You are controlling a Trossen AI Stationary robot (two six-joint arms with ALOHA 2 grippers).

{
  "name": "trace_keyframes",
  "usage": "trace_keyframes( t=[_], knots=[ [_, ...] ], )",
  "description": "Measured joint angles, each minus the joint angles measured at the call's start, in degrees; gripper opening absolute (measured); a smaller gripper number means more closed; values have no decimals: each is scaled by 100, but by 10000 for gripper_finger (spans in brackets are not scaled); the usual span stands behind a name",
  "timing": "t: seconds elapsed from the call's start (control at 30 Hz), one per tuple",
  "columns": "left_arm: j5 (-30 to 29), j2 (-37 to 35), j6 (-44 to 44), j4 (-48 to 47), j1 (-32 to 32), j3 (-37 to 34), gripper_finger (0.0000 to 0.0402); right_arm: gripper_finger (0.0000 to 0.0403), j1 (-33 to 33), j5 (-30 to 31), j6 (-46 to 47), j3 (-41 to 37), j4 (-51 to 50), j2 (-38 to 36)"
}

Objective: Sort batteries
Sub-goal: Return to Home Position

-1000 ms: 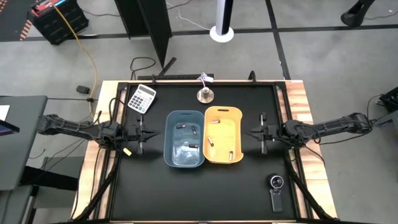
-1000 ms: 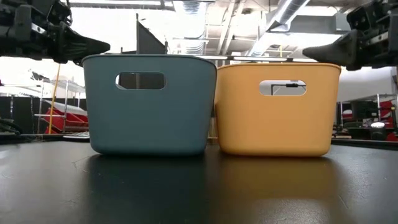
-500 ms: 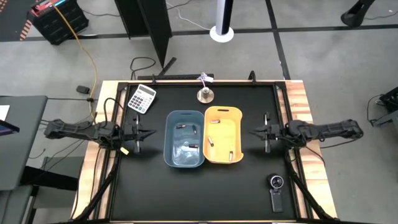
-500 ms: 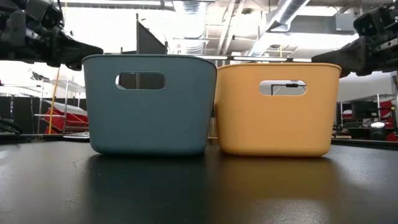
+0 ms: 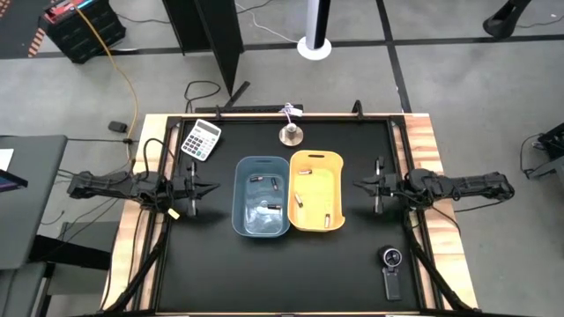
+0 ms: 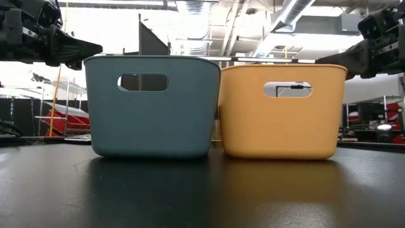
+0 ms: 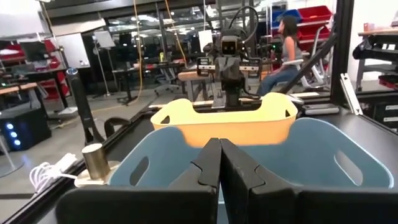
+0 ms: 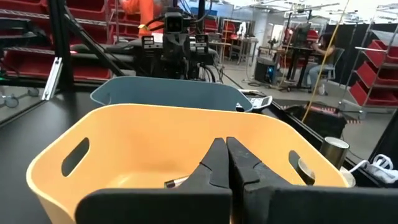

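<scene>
A blue bin [image 5: 262, 198] and a yellow bin [image 5: 316, 190] stand side by side mid-table, on their bases. Small batteries lie in each: dark ones [image 5: 268, 208] in the blue bin, pale ones [image 5: 295, 202] in the yellow bin; one shows in the right wrist view [image 8: 177, 182]. My left gripper [image 5: 213, 187] hovers shut to the left of the blue bin [image 7: 323, 155], pointing at it. My right gripper [image 5: 356, 184] hovers shut to the right of the yellow bin [image 8: 155, 137]. In the low view both grippers [image 6: 98, 47] [image 6: 318, 59] sit at about rim height.
A calculator [image 5: 202, 138] lies at the far left of the table and a small metal cylinder [image 5: 291, 134] stands behind the bins. A black round-dial gadget [image 5: 391, 269] lies near the right front. A small yellowish piece [image 5: 178, 213] lies by the left edge.
Both grippers have drawn back a little from the bins, the left toward the table's left edge and the right toward the right edge. The right arm has flattened out and its gripper has sunk slightly. Both stayed shut.
</scene>
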Motion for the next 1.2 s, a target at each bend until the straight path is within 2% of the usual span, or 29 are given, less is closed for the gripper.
trace_keyframes(
  t=[0.1,0.3,0.43,0.53,0.7,0.9,1.03,1.2],
  knots=[
    [83,7,-96,2,0,-19,0,3,4,0,7,-2,-2,64],
    [728,7,1,41,-1,-20,0,25,4,0,558,-4,-11,87],
    [757,7,28,127,-2,-22,0,34,4,0,798,-4,-11,85],
    [541,5,21,189,-2,-24,0,36,4,0,800,-4,-13,85],
    [-213,8,-13,45,0,-24,0,37,4,0,801,-7,-15,85],
    [-243,7,251,51,0,-24,0,37,4,0,808,-7,-15,85],
    [-379,7,-33,55,3,-24,0,37,4,0,815,-7,-15,85],
    [-176,7,92,38,4,-26,0,37,4,0,814,-7,-17,85]
  ],
)
